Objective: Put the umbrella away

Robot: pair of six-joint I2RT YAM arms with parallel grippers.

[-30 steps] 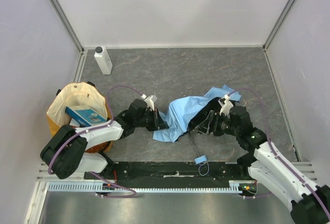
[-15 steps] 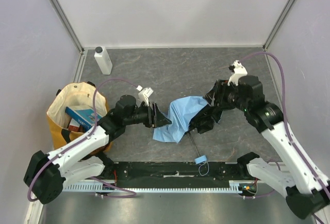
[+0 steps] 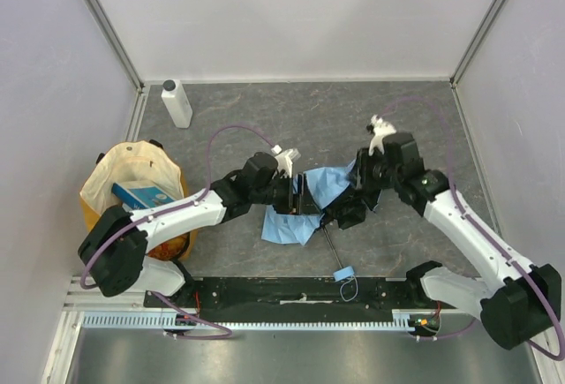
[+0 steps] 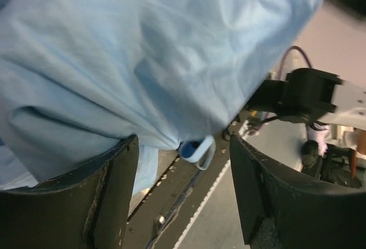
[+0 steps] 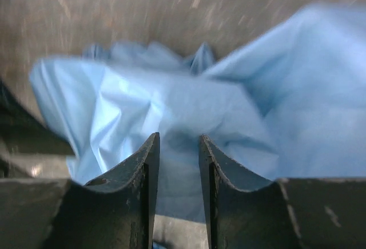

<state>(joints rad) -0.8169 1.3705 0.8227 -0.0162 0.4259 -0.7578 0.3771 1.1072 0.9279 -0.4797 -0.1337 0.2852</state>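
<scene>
At frame centre, the light sky-blue fabric folding umbrella (image 3: 322,185) lies bunched tighter; left fingers (image 4: 114,192) have released wide, right fingers (image 5: 143,192) are narrowing, still gapped: regathering continues.

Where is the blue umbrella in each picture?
Top external: the umbrella sits at the picture's centre.
Left wrist: its fabric fills the upper left.
Right wrist: it spreads across the middle and right.
Shared landmark: the strap loop, below the fabric in the top view, bottom centre in the left wrist view.
</scene>
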